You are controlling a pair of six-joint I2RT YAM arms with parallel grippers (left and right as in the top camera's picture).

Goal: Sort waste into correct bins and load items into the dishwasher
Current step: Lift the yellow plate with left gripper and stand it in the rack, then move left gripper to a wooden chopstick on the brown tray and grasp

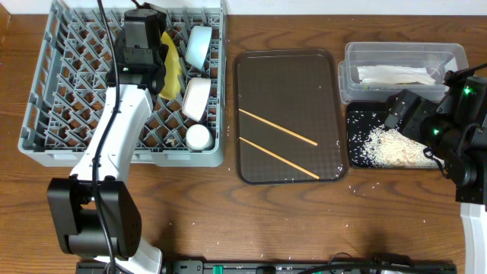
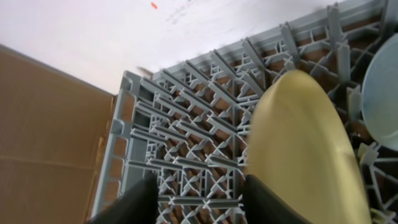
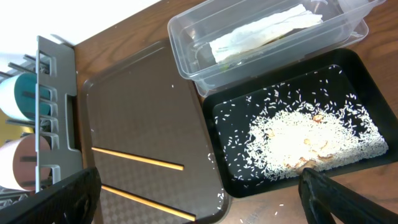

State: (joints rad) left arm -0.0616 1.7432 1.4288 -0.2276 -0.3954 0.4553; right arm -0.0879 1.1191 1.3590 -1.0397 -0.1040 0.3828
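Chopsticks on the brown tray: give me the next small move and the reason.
Probably swing the open right gripper left over the chopsticks and lower onto one. Both lie loose on the brown tray and look like the only items not yet in the rack. The paper already sits in the tub, and the rice in the black tray.

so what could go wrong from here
The plate leans on edge in the rack, close beside the open left gripper; a careless withdrawal could knock it into the blue bowl. The two chopsticks lie flat on the brown tray: thin, likely to slip from a pinch, or drop through the rack's grid.
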